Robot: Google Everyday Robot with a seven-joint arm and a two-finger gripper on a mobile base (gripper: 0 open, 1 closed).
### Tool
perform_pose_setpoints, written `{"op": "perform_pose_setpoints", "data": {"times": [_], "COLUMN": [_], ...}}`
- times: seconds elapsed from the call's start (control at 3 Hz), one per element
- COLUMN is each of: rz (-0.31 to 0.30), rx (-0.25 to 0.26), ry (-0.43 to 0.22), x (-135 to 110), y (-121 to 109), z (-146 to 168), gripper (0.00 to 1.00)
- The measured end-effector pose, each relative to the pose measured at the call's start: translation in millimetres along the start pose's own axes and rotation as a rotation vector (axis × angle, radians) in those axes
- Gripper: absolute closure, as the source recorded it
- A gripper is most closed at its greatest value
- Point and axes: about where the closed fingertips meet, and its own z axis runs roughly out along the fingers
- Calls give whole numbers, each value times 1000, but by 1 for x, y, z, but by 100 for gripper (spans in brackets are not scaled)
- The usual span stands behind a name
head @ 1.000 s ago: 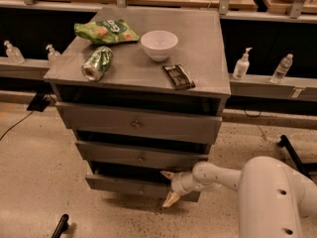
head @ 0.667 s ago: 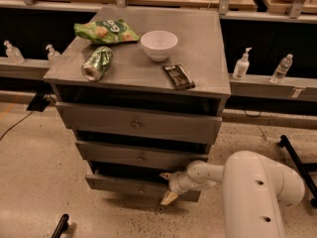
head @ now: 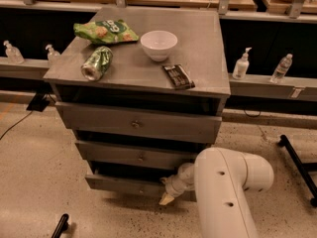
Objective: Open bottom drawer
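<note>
Bottom drawer [head: 124,185] sits lowest in the grey cabinet [head: 203,38], its slim front just above the speckled floor, under the middle drawer [head: 119,153] and the top drawer [head: 99,119]. A dark gap shows above its front panel. In the camera view my gripper [head: 167,197] is down at that front, right of its middle, with its cream tip against the lower edge of the panel. I cannot tell whether it is clamped on anything, since the wrist and the panel hide that. My white arm [head: 223,192] bends in from the lower right, its thick link standing in front of the cabinet's right corner. On the cabinet top lie a green chip bag [head: 105,31] at the back left, a green can [head: 97,63] on its side in front of it, a white bowl [head: 158,44] near the middle, and a dark snack bar [head: 178,76] just in front of the bowl. Two bottles [head: 241,64] stand on the ledge behind at right.
</note>
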Motion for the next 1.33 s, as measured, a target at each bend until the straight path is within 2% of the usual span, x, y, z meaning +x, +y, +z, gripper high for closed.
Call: {"op": "perform_pose_setpoints", "data": {"times": [0.67,1.33], "rz": [1,1], "rx": [-17,-17], "ry": [0,-1], "x": [-3,-3], "y": [5,5], "z": [0,0], "gripper": [42,39]}}
